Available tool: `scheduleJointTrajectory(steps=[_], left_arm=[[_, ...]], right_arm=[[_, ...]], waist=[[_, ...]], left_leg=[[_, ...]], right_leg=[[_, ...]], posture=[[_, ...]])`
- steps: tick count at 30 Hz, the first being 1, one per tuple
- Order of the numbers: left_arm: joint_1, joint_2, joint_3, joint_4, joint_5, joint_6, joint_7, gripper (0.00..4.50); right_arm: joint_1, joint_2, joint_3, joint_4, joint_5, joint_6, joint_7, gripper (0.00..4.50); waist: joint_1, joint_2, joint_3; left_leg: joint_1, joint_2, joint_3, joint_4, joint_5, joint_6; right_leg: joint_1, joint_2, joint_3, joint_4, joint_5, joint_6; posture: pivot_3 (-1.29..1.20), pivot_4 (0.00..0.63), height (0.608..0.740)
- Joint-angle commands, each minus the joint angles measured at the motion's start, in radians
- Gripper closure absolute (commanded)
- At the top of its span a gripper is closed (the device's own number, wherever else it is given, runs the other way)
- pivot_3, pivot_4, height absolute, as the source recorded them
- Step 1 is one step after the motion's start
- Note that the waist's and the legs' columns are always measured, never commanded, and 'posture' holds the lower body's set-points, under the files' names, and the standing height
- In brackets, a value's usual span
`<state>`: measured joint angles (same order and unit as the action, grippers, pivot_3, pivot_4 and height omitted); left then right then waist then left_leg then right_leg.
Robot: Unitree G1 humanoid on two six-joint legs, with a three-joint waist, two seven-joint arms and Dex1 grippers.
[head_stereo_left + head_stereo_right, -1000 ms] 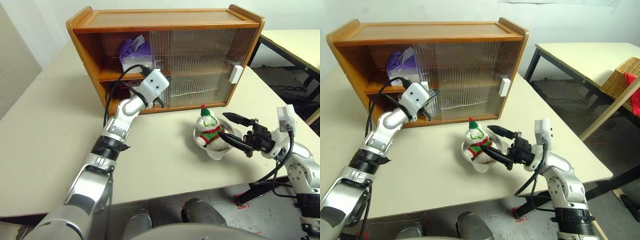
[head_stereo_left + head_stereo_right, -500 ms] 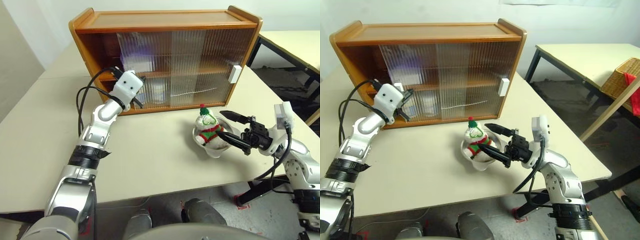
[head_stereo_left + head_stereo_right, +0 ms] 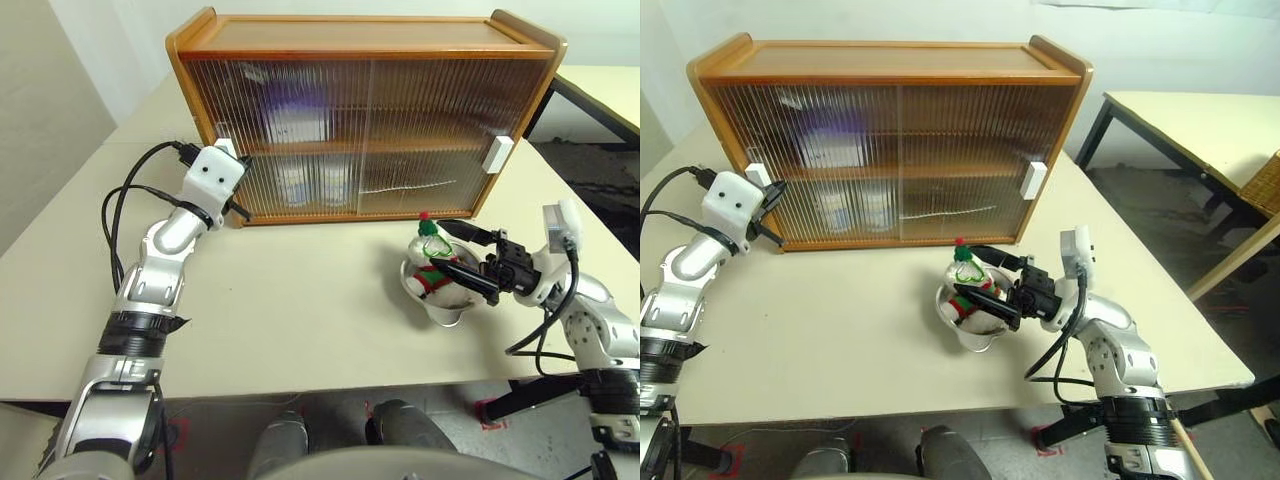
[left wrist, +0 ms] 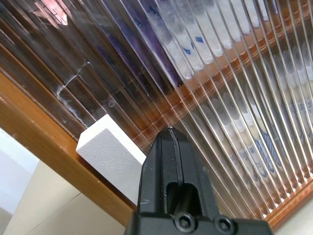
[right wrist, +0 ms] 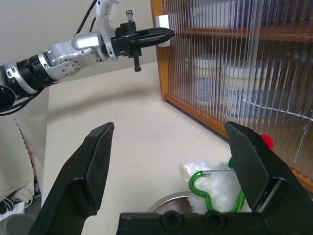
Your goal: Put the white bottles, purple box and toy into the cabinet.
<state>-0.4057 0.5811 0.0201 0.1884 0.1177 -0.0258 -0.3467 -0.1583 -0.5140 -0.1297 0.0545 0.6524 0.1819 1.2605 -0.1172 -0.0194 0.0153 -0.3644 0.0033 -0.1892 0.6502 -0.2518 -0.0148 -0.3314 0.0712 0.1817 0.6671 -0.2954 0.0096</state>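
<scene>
Plush toy waits in the bowl, cabinet doors shut

The small white plush toy (image 3: pixel 430 262) with striped scarf sits in the shiny steel bowl (image 3: pixel 442 300) between the wide-open right gripper (image 3: pixel 462 256) fingers; the closed left gripper (image 5: pixel 164 34) touches the wooden cabinet's (image 3: pixel 360 35) white handle (image 4: pixel 110 152) and should back away, leaving the door shut.

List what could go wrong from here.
1. Both cabinet doors stand closed, yet the toy sits outside in the steel bowl; it could end up shut out.
2. The open right gripper straddles the toy close to the bowl's rim, so closing may catch or tip the bowl.
3. The shut left gripper sits against the white handle and may slip off it.
</scene>
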Motion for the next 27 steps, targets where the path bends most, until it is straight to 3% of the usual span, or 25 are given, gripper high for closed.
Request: scheduleJointTrajectory(steps=[1,7,12,15,20,23,27], left_arm=[[0.033,0.033,0.068,0.013,-0.003,0.045,0.029,4.49],[0.067,0.009,0.059,-0.030,-0.101,-0.051,-0.058,4.49],[0.135,-0.018,0.011,-0.100,-0.282,-0.153,-0.292,2.87],[0.182,-0.042,0.045,-0.138,-0.405,-0.130,-0.375,1.87],[0.263,-0.047,0.152,-0.202,-0.639,-0.009,-0.458,0.03],[0.359,0.011,0.200,-0.233,-0.738,0.055,-0.590,0.03],[0.468,0.064,0.235,-0.276,-0.828,0.128,-0.717,0.00]], right_arm=[[-0.014,0.002,0.013,0.016,-0.015,-0.010,0.016,0.00],[-0.020,0.001,0.010,0.024,-0.017,-0.010,0.023,0.00],[-0.026,-0.004,0.004,0.036,-0.015,-0.007,0.026,0.00],[-0.029,-0.011,-0.007,0.040,-0.010,-0.003,0.022,0.00],[-0.039,-0.040,-0.065,0.064,0.023,0.036,-0.001,0.00],[-0.072,-0.064,-0.148,0.139,0.065,0.059,-0.026,0.00],[-0.143,-0.088,-0.290,0.312,0.126,0.073,-0.071,1.00]], waist=[[0.000,0.000,0.000],[0.004,0.000,0.000],[0.024,0.000,0.000],[0.039,0.000,0.000],[0.053,0.001,-0.001],[0.057,0.002,-0.002],[0.058,0.004,-0.003]], left_leg=[[0.000,0.000,0.000,-0.001,0.000,0.000],[0.003,0.001,0.001,-0.008,0.005,-0.001],[0.002,0.001,0.001,-0.007,0.006,-0.002],[0.001,0.001,0.000,-0.007,0.006,-0.002],[0.000,0.002,-0.001,-0.008,0.005,-0.003],[0.000,0.002,-0.001,-0.008,0.005,-0.003],[0.000,0.004,-0.001,-0.008,0.003,-0.006]], right_leg=[[0.000,0.000,0.000,0.000,0.000,0.000],[0.000,0.001,-0.001,0.000,-0.005,0.008],[0.001,0.001,-0.001,0.000,-0.005,0.007],[0.000,0.000,-0.001,0.000,-0.001,-0.001],[-0.001,0.000,-0.002,0.000,-0.002,-0.003],[-0.001,0.000,-0.002,0.000,-0.002,-0.003],[-0.002,0.000,-0.002,0.000,-0.003,-0.005]], posture=[[-0.10,0.000,0.740],[-0.09,0.000,0.740],[-0.09,0.000,0.740],[-0.10,0.000,0.740],[-0.09,0.000,0.740],[-0.08,0.000,0.740],[-0.08,0.000,0.740]])
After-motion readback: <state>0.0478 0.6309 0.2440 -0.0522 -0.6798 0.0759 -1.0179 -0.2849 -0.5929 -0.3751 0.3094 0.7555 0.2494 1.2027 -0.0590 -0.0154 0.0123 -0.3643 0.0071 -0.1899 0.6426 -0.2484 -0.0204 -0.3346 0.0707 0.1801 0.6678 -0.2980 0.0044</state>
